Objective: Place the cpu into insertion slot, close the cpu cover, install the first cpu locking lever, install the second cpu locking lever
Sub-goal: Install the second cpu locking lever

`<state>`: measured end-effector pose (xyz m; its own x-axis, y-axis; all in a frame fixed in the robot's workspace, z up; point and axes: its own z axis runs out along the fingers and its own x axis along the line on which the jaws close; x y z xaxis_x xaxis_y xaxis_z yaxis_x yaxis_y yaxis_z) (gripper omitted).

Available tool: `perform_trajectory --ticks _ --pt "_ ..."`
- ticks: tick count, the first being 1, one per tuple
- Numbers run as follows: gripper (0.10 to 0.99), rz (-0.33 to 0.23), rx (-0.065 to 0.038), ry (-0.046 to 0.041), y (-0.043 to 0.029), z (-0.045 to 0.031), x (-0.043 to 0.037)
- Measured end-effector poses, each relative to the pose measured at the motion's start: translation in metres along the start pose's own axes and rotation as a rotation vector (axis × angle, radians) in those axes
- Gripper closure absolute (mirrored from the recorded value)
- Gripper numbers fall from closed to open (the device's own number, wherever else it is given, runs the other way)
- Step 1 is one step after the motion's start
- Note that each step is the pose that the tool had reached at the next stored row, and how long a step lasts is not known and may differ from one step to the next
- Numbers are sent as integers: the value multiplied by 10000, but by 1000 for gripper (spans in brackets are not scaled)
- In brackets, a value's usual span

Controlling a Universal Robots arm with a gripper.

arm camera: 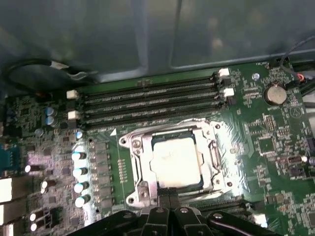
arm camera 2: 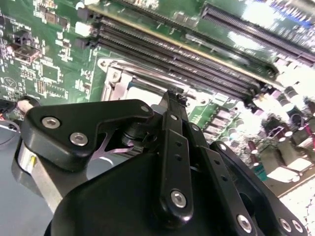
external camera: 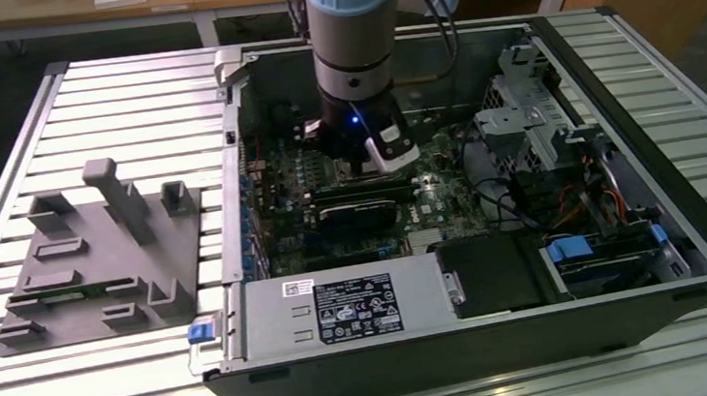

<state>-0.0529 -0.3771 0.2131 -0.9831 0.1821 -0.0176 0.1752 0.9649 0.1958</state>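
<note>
Exterior view, from its left: a grey moulded fixture tray [external camera: 97, 257] lies on the slatted metal table [external camera: 123, 94], just beside the open computer case [external camera: 472, 342]. The arm [external camera: 356, 23] reaches straight down into the case, its gripper [external camera: 373, 162] low over the green motherboard [external camera: 351, 247]; drive bays and cabling [external camera: 571, 167] fill the exterior view's right side. First wrist view: a column of capacitors [arm camera: 78, 172], then four parallel memory slots [arm camera: 147, 101] running beside the insertion slot [arm camera: 134, 169]. The cpu [arm camera: 176, 160], pale and silvery, sits inside the slot, with the cpu cover [arm camera: 209, 147] lying down around it as a metal frame; whether it is fully seated is hard to judge. A coin cell battery [arm camera: 275, 93] sits further across the board. The gripper's fingers [arm camera: 170, 199] are pressed together with nothing between them, tips at the near edge of the socket frame. Second wrist view: black gripper linkage [arm camera 2: 172, 162] in front of the slot [arm camera 2: 118, 78] and memory slots [arm camera 2: 187, 59].
</note>
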Motion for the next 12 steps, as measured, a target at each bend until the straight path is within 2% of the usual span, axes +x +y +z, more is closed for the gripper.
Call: perform_trajectory --ticks 5,9,12 --pt "980 -13 246 -44 146 29 -10" --pt "980 -26 472 -84 223 46 -38" --pt "980 -30 555 -98 273 57 -76"
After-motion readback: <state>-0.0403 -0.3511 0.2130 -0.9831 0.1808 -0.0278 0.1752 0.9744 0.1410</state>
